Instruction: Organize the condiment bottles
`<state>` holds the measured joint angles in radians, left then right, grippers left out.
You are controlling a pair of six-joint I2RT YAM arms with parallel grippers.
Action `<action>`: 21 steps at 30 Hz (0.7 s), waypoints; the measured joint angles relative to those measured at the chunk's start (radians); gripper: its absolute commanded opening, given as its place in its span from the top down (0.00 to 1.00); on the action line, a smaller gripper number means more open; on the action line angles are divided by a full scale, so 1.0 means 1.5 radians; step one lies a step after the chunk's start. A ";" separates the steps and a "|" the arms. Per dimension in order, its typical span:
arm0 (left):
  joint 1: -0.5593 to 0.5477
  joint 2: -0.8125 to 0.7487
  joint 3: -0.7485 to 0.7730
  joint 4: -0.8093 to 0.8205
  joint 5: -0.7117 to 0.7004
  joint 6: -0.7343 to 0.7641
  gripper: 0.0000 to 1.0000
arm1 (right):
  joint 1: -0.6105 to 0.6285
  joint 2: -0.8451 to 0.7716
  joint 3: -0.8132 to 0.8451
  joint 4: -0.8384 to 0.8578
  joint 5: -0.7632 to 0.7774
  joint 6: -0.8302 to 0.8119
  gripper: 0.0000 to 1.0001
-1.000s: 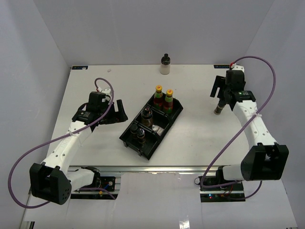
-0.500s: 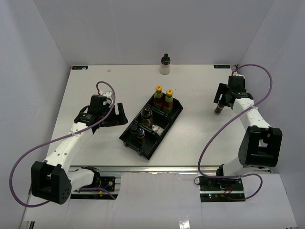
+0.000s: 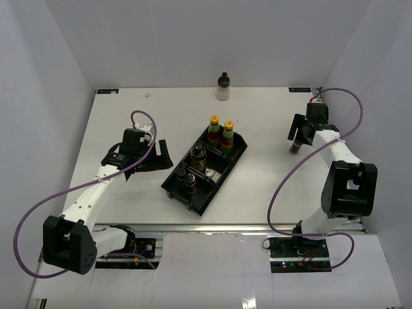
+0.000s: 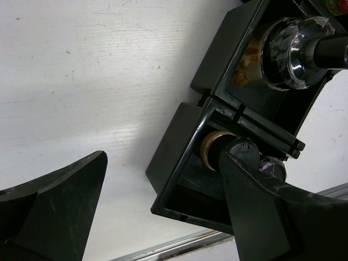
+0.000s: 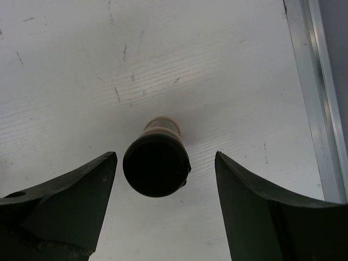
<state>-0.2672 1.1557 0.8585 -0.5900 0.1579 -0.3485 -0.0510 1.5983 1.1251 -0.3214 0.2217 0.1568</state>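
Bottle (image 5: 162, 126) | cylindrical, round black cap (image 5: 156, 168) | ungripped between right end effector (image 5: 164, 156)

- the table (image 5: 65, 65) looked to me like a matt white board, finely grained and marked with small dark scratches.
- its edge rail (image 5: 312, 81) read as pale brushed metal.
- the tray (image 4: 175, 149) was black plastic with a soft gloss, smudged on its walls.
- i saw a black-lidded jar (image 4: 291, 51) with a glossy top under crinkled clear film.
- the dark-capped bottle (image 5: 156, 166) wore a dull black cap, smooth plastic by the look of it.
- the right gripper's fingers (image 5: 60, 201) were matt black plastic, faintly rough.
- the cable (image 3: 341, 89) had smooth purple sheathing.
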 measured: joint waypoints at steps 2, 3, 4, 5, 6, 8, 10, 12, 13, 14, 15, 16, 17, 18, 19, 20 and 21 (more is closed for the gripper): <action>0.000 0.000 0.000 0.000 0.000 0.000 0.04 | 0.000 0.014 0.003 0.003 -0.003 0.000 0.30; 0.000 0.000 0.000 0.000 0.000 0.000 0.04 | 0.000 0.020 0.004 0.005 -0.005 0.000 0.36; 0.000 0.000 0.000 0.000 0.000 0.000 0.04 | 0.000 0.023 0.004 0.005 -0.007 0.000 0.40; 0.000 0.000 0.000 0.000 0.000 0.000 0.04 | 0.000 0.025 0.004 0.005 -0.009 -0.001 0.45; 0.000 0.000 0.000 0.000 0.000 0.000 0.04 | 0.000 0.025 0.004 0.005 -0.010 -0.002 0.50; 0.000 0.001 0.000 0.000 0.000 0.000 0.05 | 0.000 0.025 0.004 0.006 -0.011 -0.002 0.59; 0.000 0.003 0.000 0.000 0.000 0.000 0.04 | 0.000 0.025 0.004 0.007 -0.010 -0.003 0.69; 0.000 0.005 0.000 0.000 -0.001 0.000 0.04 | 0.000 0.025 0.004 0.007 -0.012 -0.006 0.76; 0.000 0.005 0.000 -0.001 -0.001 0.000 0.04 | 0.000 0.025 0.004 0.006 -0.013 -0.007 0.81; 0.000 0.006 0.000 -0.001 -0.001 0.000 0.04 | 0.000 0.025 0.004 0.005 -0.015 -0.007 0.85; 0.000 0.006 0.000 -0.001 -0.001 0.000 0.04 | 0.001 0.025 0.005 0.003 -0.019 -0.007 0.88; 0.000 0.006 0.000 0.000 -0.002 0.000 0.04 | 0.004 0.023 0.006 -0.002 -0.021 -0.008 0.89; 0.000 0.006 0.000 0.000 -0.002 0.000 0.04 | 0.008 0.020 0.007 -0.007 -0.023 -0.009 0.90; 0.000 0.006 0.000 0.000 -0.003 0.000 0.04 | 0.015 0.015 0.007 -0.014 -0.023 -0.011 0.91; 0.000 0.006 0.000 0.000 -0.003 0.000 0.04 | 0.028 0.004 0.007 -0.021 -0.022 -0.013 0.92; 0.000 0.007 0.000 0.000 -0.003 0.000 0.04 | 0.044 -0.009 0.008 -0.029 -0.021 -0.016 0.92; 0.000 0.007 0.000 0.000 -0.003 0.000 0.04 | 0.060 -0.022 0.008 -0.037 -0.020 -0.019 0.92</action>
<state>-0.2672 1.1664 0.8589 -0.5899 0.1535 -0.3489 0.0389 1.5658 1.1366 -0.3761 0.1915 0.1285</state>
